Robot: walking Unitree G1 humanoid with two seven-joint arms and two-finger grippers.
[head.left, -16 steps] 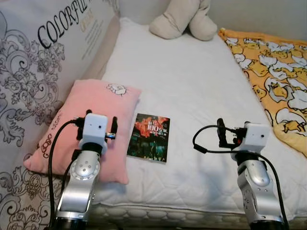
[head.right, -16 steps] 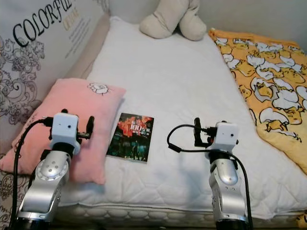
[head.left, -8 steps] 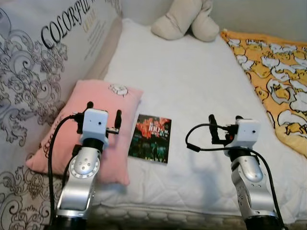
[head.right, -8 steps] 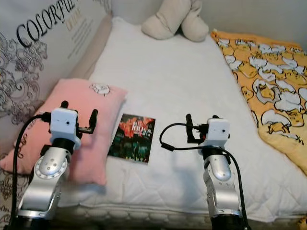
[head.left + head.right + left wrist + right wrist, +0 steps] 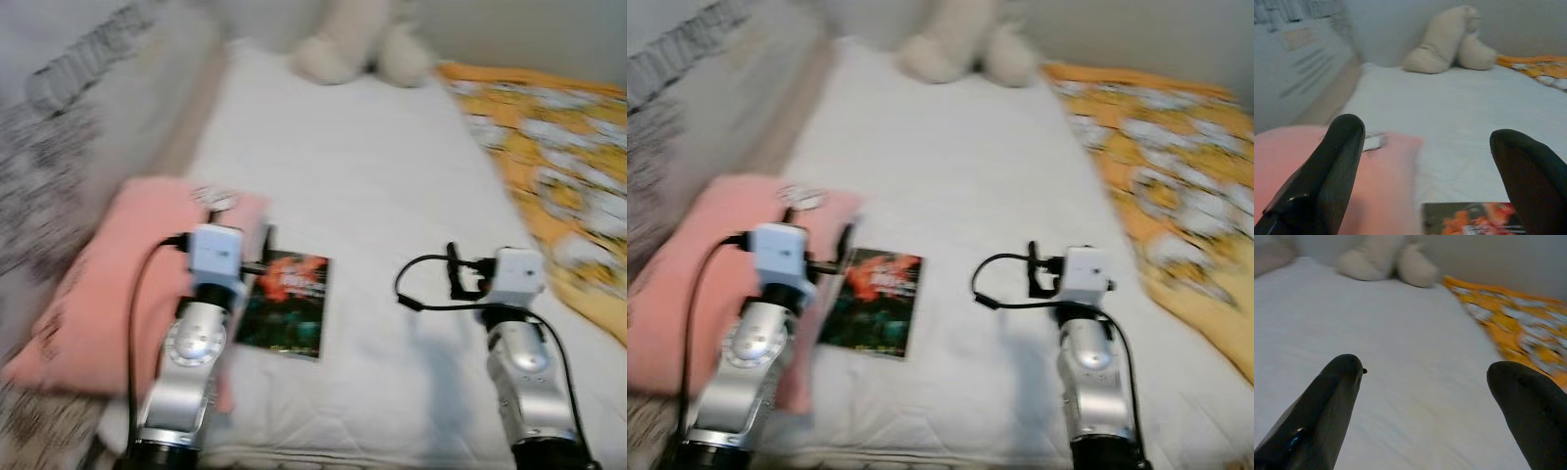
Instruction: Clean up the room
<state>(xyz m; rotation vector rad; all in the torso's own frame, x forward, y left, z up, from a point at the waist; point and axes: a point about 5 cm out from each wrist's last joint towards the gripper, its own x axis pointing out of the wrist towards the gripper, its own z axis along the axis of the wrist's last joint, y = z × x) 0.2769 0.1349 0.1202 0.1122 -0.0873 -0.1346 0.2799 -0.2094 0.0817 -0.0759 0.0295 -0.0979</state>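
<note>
- The book [image 5: 285, 305] lies flat on the white bed [image 5: 392, 196], its left edge just beside the pink pillow [image 5: 108, 274], near the foot of the mattress. From here it looks like the thing to tidy first.
- The left end effector [image 5: 1435, 166] hangs over the seam between pillow and book, its fingers [image 5: 1327, 166] spread wide with nothing between them; the book's top edge sits just under the gap.
- The right end effector [image 5: 1425, 401] hovers over bare sheet well to the right of the book, also wide and empty.
- The head views are smeared, so I'd let the body settle before reaching.
- A thin, flat book on a soft mattress is awkward: I'd bring the left fingers down across the free right edge or a corner, press lightly into the bedding so one finger slips beneath, then close.
- Keep clear of the pillow's edge, or the fingers may pinch fabric instead.
- The plush toy [image 5: 358, 44] lies far up the bed and the yellow patterned blanket [image 5: 558, 166] along its right side, out of the way.
</note>
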